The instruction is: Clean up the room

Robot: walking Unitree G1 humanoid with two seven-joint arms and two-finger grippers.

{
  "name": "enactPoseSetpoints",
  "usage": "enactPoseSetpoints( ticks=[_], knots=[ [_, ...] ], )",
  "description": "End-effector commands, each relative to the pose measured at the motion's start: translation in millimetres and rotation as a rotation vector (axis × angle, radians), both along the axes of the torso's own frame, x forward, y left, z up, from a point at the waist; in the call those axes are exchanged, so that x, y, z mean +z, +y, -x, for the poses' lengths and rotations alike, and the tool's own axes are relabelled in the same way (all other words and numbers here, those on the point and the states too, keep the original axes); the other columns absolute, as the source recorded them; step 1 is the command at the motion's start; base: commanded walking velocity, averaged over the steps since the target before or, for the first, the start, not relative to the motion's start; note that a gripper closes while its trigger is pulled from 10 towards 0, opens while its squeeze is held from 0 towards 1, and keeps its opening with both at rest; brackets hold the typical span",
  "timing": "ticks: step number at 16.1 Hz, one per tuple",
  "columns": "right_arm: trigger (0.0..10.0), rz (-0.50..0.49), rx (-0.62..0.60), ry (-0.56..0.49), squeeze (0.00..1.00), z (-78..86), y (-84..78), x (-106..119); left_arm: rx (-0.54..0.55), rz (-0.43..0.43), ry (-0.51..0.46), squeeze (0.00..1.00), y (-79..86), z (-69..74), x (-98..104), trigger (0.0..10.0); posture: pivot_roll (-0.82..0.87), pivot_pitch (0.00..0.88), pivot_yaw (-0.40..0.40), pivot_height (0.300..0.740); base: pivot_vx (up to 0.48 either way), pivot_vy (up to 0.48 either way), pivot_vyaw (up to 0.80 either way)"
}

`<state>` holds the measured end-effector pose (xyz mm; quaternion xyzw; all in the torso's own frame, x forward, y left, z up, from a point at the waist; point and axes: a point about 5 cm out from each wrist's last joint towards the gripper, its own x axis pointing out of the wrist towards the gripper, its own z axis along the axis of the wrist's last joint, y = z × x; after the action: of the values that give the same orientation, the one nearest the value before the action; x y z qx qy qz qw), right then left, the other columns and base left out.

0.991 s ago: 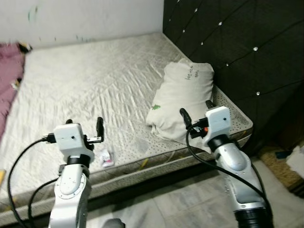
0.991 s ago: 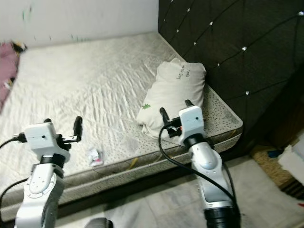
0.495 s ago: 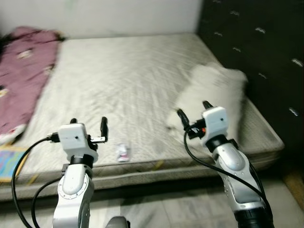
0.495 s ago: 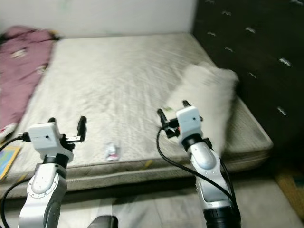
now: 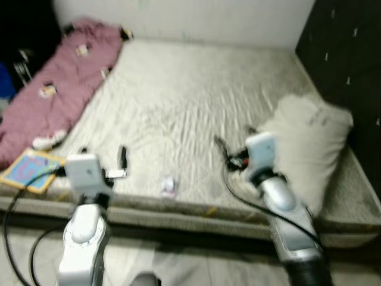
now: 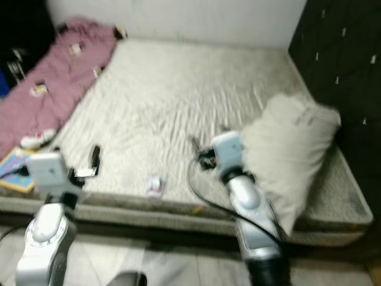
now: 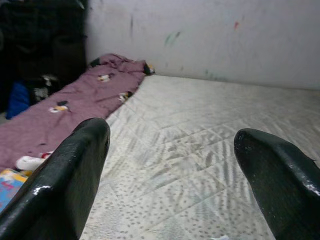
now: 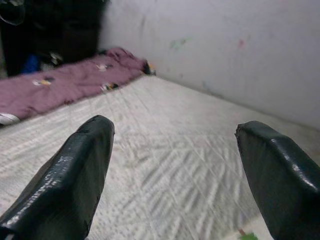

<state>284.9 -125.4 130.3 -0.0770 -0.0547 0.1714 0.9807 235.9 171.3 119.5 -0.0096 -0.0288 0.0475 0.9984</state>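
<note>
The small crumpled wrapper (image 5: 169, 186) lies on the mattress (image 5: 196, 107), close to the front edge, between my two grippers and touching neither. It looks like the first bit of mess to pick up.

In the last second my view has swung to the left (the camera turned, the things did not move). Before, I saw mostly the white pillow (image 5: 309, 149) and the dark headboard (image 5: 339, 53). Now the pillow sits off to the right, and I can see a pink blanket (image 5: 65, 89) bunched along the far left side of the bed, with a colourful book (image 5: 27, 171) on the near left corner. So there is more to tidy than I first saw.

My left gripper (image 5: 102, 162) hovers over the front edge, fingers wide apart, holding nothing. My right gripper (image 5: 233, 140) hovers near the pillow, fingers also wide apart and empty.

The picture is blurry, so I think I am turning and should settle before reaching.
</note>
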Motion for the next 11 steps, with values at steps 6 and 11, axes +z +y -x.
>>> enactPoseSetpoints(
  ticks=[6, 11],
  knots=[
    [10.0, 0.002, -0.027, 0.001, 0.00, -1.3, -9.2, -0.4, -0.031, 0.009, -0.019, 0.00, -7.3, 0.2, 2.0, 10.0, 0.03, 0.002, -0.045, 0.740, 0.087, 0.000, 0.00],
    [10.0, -0.006, -0.035, 0.004, 0.00, -2.0, -10.2, -0.2, -0.045, 0.014, -0.024, 0.00, -9.1, -0.2, 2.7, 10.0, 0.02, 0.009, -0.042, 0.740, 0.326, 0.000, 0.00]
  ],
)
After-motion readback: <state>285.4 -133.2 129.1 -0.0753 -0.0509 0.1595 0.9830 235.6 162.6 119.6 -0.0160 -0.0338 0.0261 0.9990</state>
